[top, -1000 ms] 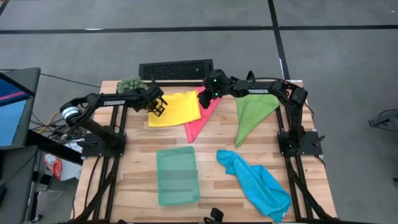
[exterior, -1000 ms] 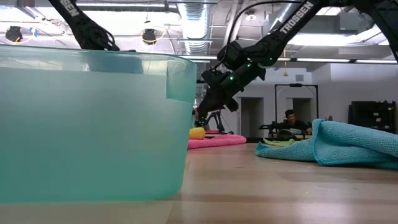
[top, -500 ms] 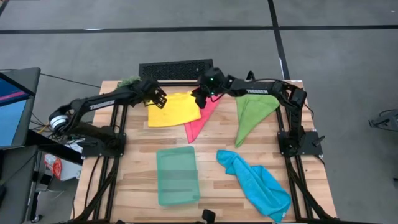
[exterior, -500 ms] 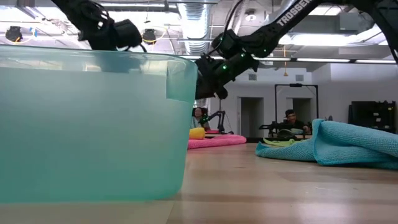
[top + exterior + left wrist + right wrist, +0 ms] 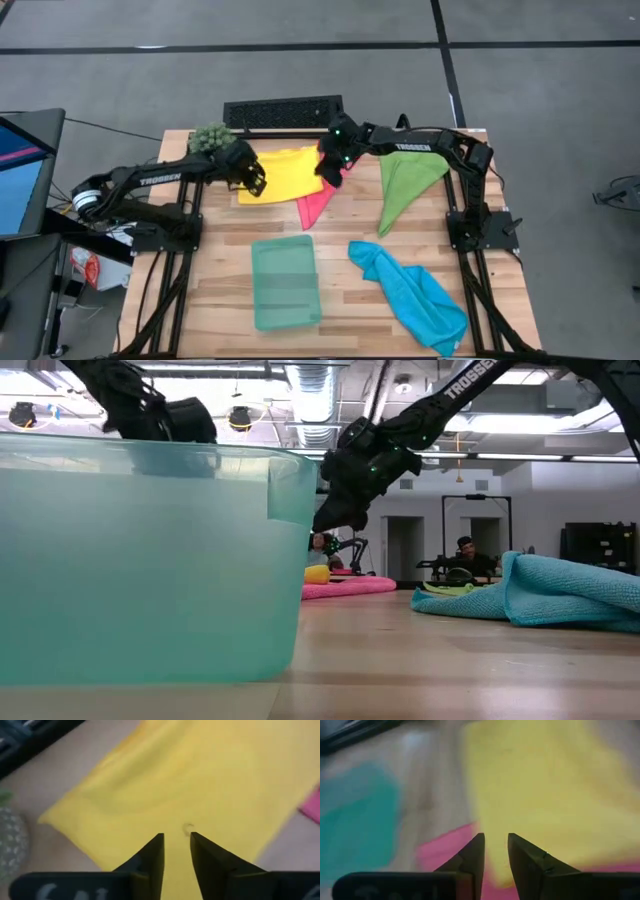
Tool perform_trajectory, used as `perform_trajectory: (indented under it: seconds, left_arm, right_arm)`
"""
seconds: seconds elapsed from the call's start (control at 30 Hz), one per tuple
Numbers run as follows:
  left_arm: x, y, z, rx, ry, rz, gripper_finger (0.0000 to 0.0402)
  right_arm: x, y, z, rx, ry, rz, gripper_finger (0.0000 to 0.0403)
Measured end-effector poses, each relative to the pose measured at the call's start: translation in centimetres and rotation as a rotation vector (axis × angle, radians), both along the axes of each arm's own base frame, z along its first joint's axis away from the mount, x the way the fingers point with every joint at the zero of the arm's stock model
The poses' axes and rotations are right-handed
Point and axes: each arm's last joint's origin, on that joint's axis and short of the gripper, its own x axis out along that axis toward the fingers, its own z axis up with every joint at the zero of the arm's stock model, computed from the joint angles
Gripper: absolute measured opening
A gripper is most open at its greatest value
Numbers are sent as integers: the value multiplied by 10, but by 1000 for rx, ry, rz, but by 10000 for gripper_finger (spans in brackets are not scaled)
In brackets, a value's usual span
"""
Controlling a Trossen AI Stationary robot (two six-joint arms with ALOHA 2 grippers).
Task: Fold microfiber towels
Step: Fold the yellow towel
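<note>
A robotics lab or open test hall is indicated: a wooden slat table (image 5: pixel 340 215) is set on a grey concrete floor (image 5: pixel 300 70) marked with dark lines, and two dark arms are mounted on black frames at its left and right edges. Exposed ceiling ducts (image 5: pixel 305 385), strip lights and pale walls with dark doorways are seen in the low view beyond the table's far edge. A seated person (image 5: pixel 465 560) and further tripod-mounted equipment (image 5: pixel 350 550) are recorded in that background, and a monitor (image 5: pixel 20 175) stands off the table's left edge.
</note>
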Motion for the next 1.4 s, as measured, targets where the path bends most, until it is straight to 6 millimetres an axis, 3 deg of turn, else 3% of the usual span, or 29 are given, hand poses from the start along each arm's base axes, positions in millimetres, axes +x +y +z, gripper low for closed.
perform_trajectory:
  seconds: [0.1,0.2,0.4,0.57,1.23,1.4]
  left_arm:
    - [-2,-17,15,91,-53,-50,62]
    - [-8,-30,17,158,-68,-61,53]
    - [-20,-38,-11,126,-103,-4,50]
    - [-25,-42,-32,83,-129,10,50]
    - [-32,-46,-47,10,-27,-13,50]
    - [-29,-49,-33,41,-81,-82,50]
  right_arm:
    - [2,12,-2,-42,-15,124,108]
    - [7,18,-4,-172,20,101,108]
    - [15,16,-28,-211,66,42,108]
    - [10,13,-49,-202,177,33,108]
    - [8,35,-53,-301,346,13,108]
    - [5,40,-42,-271,341,27,108]
